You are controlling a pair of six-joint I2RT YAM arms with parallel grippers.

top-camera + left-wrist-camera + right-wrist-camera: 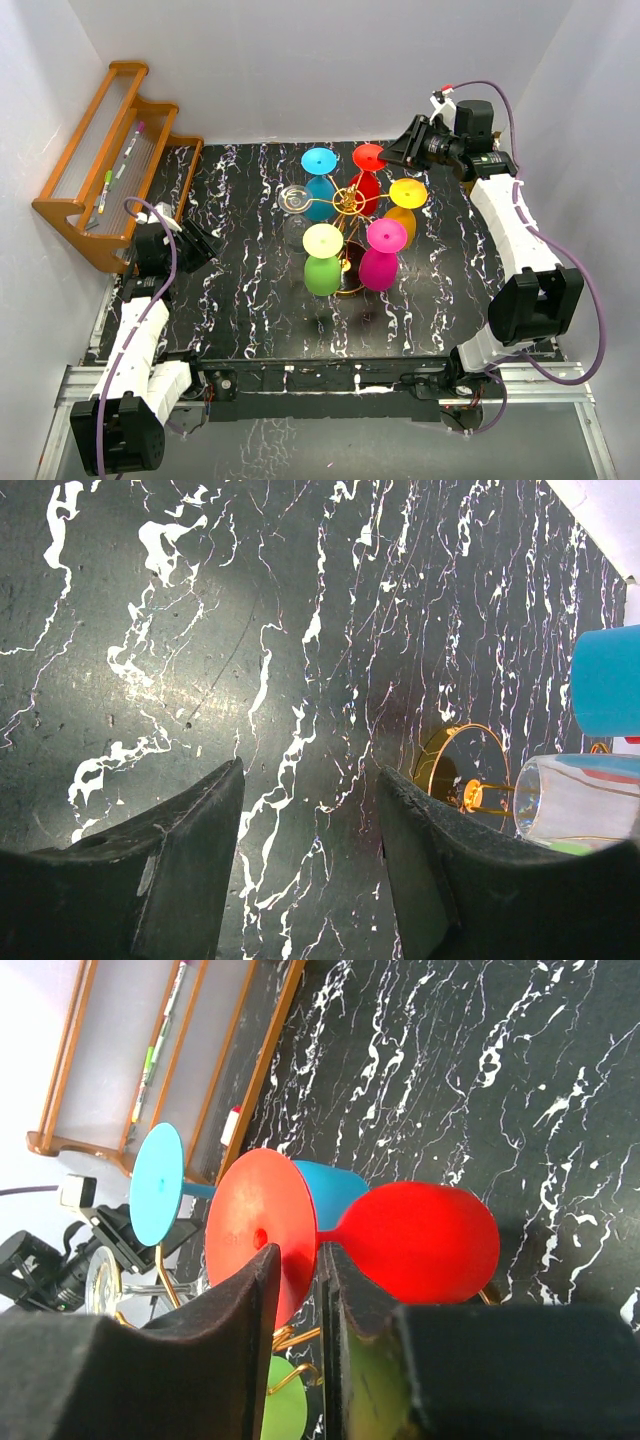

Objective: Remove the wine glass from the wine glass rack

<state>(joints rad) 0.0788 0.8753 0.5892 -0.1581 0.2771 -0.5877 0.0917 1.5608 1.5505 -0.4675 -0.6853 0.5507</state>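
At the middle of the black marble worktop (250, 300) stands the gold wine glass rack (347, 203), with six glasses hung upside down from its arms, feet uppermost. Going round from the far left they are a blue glass (320, 190), the red wine glass (366, 175), a yellow glass (405, 205), a pink glass (381, 258), a green glass (322, 265) and a clear glass (296, 215).

The red wine glass hangs on the far side. The right gripper (392, 152) is just beside its foot, and in the right wrist view the jaws stand narrowly apart with the rim of the red foot between them. Whether they pinch it I cannot tell, since the fingers (230, 1330) cover the lower foot.

The left gripper (200, 245) is at the left edge of the worktop, well apart from the rack, with its jaws spread and only bare marble between them.

An orange wooden shelf (110, 150) at the far left holds a few markers (132, 140).

From above, the rack's central ring shows between the feet, but the green and pink bowls cover much of its round base. In the left wrist view that base (462, 765) shows, while the clear and blue bowls are cut off at the right edge.
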